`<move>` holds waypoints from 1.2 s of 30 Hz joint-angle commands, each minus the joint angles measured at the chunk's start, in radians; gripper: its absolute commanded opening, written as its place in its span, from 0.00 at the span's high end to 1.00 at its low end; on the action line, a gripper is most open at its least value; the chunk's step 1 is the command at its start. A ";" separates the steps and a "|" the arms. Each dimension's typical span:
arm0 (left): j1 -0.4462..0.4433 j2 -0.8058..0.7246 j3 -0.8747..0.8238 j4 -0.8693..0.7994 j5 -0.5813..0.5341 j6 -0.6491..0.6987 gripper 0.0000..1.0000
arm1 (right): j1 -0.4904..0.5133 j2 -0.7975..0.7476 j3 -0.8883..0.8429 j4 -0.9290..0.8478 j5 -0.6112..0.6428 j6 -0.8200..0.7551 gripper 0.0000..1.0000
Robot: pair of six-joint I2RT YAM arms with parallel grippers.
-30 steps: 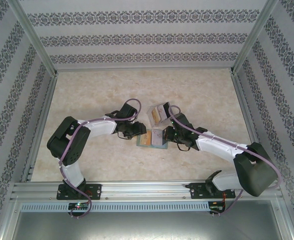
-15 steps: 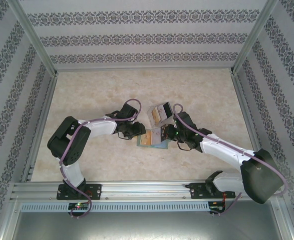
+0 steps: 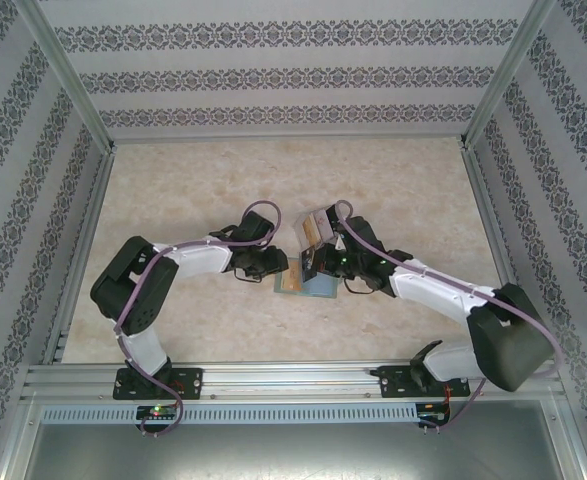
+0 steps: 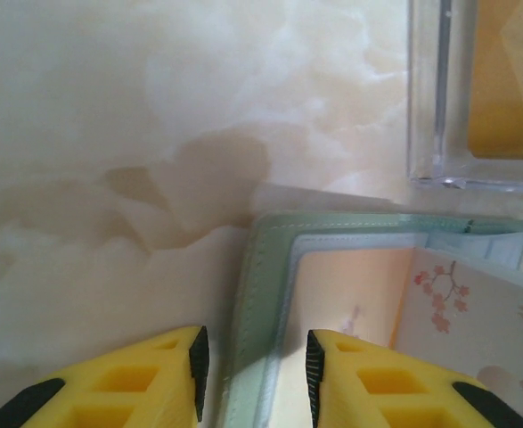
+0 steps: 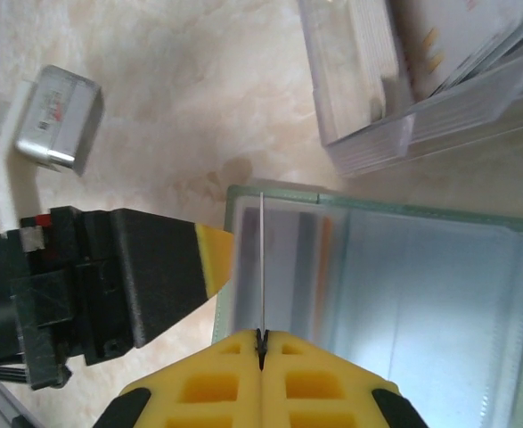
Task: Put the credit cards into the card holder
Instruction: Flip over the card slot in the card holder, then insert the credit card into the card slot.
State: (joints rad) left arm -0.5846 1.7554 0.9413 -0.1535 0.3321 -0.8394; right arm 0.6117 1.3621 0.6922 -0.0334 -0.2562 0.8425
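One credit card (image 5: 262,259), pinched edge-on in the closed right gripper (image 5: 261,341), hangs over the open card holder (image 5: 421,276). The left gripper (image 4: 251,357) straddles the holder's cover edge, jaws apart. If it misses the pocket, the card may buckle or shove the holder.

Card holder (image 3: 306,285) lies unfolded mid-tabletop (image 3: 193,190), clear box (image 3: 318,228) just behind it. L. gripper (image 4: 252,357) straddles holder's left edge; R. gripper (image 5: 261,339), opposite, hangs over holder's middle w/ credit card (image 5: 262,267) pinched edge-on.
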 commanded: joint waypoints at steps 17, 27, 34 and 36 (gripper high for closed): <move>-0.017 -0.057 -0.051 0.066 -0.002 -0.018 0.51 | 0.007 0.015 -0.173 0.266 0.029 0.110 0.96; -0.036 0.012 -0.019 0.040 0.019 -0.020 0.54 | 0.002 0.116 -0.202 0.379 -0.003 0.166 0.97; -0.047 0.022 -0.021 0.029 0.010 -0.022 0.59 | 0.008 0.170 -0.225 0.442 -0.008 0.176 0.96; -0.052 0.024 -0.022 0.027 0.008 -0.023 0.59 | 0.010 0.187 -0.227 0.472 -0.022 0.167 0.95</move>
State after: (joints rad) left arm -0.6025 1.7386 0.9062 -0.1242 0.3138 -0.8692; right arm 0.6178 1.5188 0.4831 0.4034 -0.2615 1.0142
